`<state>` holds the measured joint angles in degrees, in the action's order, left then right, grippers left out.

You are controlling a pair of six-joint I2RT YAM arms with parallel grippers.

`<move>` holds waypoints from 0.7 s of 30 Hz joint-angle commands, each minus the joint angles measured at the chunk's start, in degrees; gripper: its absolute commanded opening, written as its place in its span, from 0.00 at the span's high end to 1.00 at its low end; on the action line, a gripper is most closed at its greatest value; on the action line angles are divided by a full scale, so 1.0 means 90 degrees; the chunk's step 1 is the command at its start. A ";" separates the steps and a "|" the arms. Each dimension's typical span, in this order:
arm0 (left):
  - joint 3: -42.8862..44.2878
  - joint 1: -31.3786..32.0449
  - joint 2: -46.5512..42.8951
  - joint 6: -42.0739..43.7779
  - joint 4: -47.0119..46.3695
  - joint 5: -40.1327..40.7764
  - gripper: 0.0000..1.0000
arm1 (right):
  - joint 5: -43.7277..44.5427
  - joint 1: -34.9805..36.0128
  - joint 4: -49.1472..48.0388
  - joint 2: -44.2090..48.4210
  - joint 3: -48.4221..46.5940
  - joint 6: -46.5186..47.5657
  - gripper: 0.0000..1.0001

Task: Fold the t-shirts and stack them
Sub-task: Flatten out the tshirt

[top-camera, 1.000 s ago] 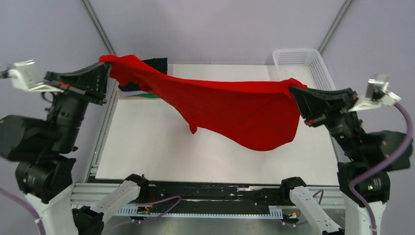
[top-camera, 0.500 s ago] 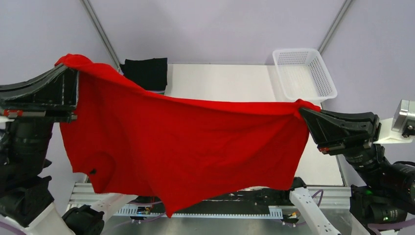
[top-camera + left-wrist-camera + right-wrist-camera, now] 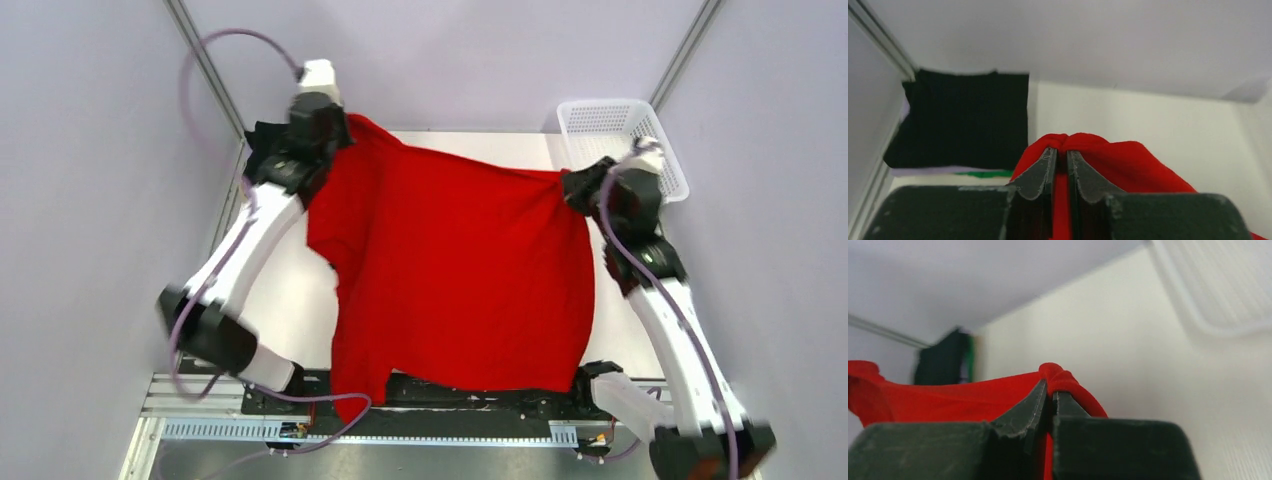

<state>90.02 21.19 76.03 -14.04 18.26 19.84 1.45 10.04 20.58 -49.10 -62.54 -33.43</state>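
The red t-shirt [image 3: 455, 270] is stretched between both grippers over the table and drapes toward the near edge. My left gripper [image 3: 345, 128] is shut on its far left corner, as the left wrist view [image 3: 1062, 150] shows with red cloth [image 3: 1128, 160] pinched between the fingers. My right gripper [image 3: 570, 185] is shut on the far right corner, with red cloth [image 3: 938, 395] bunched at its tips [image 3: 1052, 389]. A stack of folded shirts, black on top [image 3: 963, 117] over lilac and green layers [image 3: 983, 173], sits at the far left corner.
A white mesh basket [image 3: 622, 140] stands at the far right corner, just behind my right gripper; it shows blurred in the right wrist view [image 3: 1218, 285]. The white table [image 3: 290, 300] shows left of the shirt. Metal frame posts rise at both far corners.
Both arms have swung from high and near the camera out to the far side of the table, carrying the red shirt forward and down so it now spreads over the table.
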 commanded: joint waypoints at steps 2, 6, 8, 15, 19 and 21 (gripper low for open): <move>0.0341 -0.0273 0.3037 0.0291 0.0083 0.0412 0.79 | 0.1377 -0.0262 -0.0758 -0.2497 0.0462 0.0299 0.86; 0.3172 -0.0388 0.5204 -0.0032 0.2229 -0.0032 0.08 | 0.1360 -0.0362 -0.0491 -0.4179 -0.0733 0.0537 0.13; 0.4113 -0.0381 0.5555 -0.0089 0.2583 -0.0464 0.01 | 0.1215 -0.0353 -0.0314 -0.4287 -0.1018 0.0496 0.00; 0.2296 -0.0284 0.4130 -0.0534 0.2248 -0.1053 0.00 | -0.0172 -0.0328 -0.0330 -0.3671 -0.0151 0.0325 0.00; 0.0268 -0.0266 0.2939 -0.1060 0.1823 -0.1454 0.00 | -0.0792 -0.0316 -0.0420 -0.3199 0.0629 0.0347 0.00; -0.0630 -0.0265 0.2408 -0.1326 0.1520 -0.1734 0.00 | -0.0971 -0.0295 -0.0543 -0.2955 0.1023 0.0318 0.00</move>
<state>95.79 18.61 105.41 -19.86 35.40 9.54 -0.80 6.98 17.26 -79.00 -59.53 -30.11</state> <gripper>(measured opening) 0.997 0.998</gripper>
